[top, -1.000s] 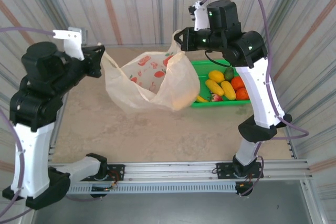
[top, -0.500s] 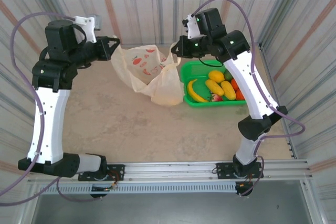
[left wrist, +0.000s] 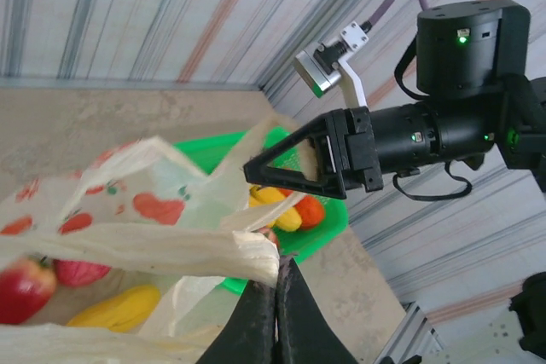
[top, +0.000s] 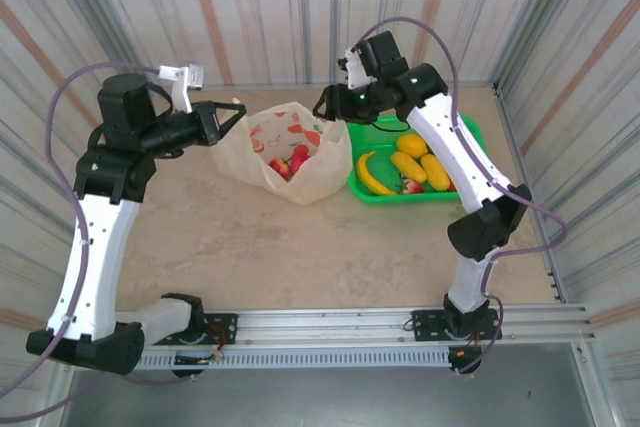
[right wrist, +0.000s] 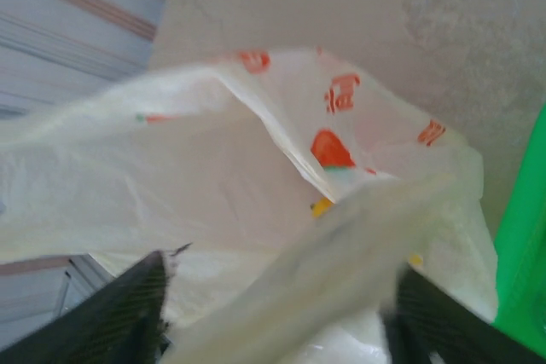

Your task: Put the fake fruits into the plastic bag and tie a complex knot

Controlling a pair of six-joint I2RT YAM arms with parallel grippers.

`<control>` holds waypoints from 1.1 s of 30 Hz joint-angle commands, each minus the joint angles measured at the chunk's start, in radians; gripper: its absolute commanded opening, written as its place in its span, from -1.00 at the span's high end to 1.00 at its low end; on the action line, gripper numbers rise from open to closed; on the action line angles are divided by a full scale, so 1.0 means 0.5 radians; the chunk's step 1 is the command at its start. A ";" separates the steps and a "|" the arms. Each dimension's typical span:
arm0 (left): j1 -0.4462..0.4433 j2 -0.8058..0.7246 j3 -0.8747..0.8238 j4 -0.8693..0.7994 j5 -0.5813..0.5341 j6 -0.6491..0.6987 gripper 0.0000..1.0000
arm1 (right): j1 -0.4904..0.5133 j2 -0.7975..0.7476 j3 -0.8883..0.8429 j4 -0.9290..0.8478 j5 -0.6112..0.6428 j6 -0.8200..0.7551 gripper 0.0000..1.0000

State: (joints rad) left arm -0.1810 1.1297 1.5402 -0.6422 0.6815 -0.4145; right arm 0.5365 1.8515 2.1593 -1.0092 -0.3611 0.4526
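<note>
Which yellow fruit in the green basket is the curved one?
The banana at the basket's left end, nearest the bag; the other yellow fruits are short ovals.

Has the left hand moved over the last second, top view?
Yes. The left hand has swung right, with the plastic bag handle pinched.

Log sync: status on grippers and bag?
Left gripper shut on plastic bag handle, right gripper opening. Red fruits inside. No knot. No obstruction.

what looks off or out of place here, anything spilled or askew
Nothing spilled. The plastic bag is open and held by the left gripper with some red fruits inside, but several fake fruits remain in the green basket.
</note>
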 commanded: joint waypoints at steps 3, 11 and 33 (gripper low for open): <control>-0.046 -0.068 -0.054 0.094 0.035 -0.061 1.00 | 0.007 -0.164 0.169 0.018 -0.040 -0.128 -0.86; -0.083 -0.078 -0.146 0.138 0.008 -0.091 1.00 | -0.271 -0.471 -0.243 0.195 0.059 0.011 -0.84; -0.234 0.001 -0.005 0.020 -0.113 0.011 1.00 | -0.560 0.447 -0.616 0.147 1.221 -0.705 -0.82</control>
State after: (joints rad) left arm -0.2951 1.1278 1.5127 -0.6212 0.6273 -0.4309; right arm 0.2783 2.0102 1.8034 -0.9455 0.1951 0.1730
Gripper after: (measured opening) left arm 0.043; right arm 0.896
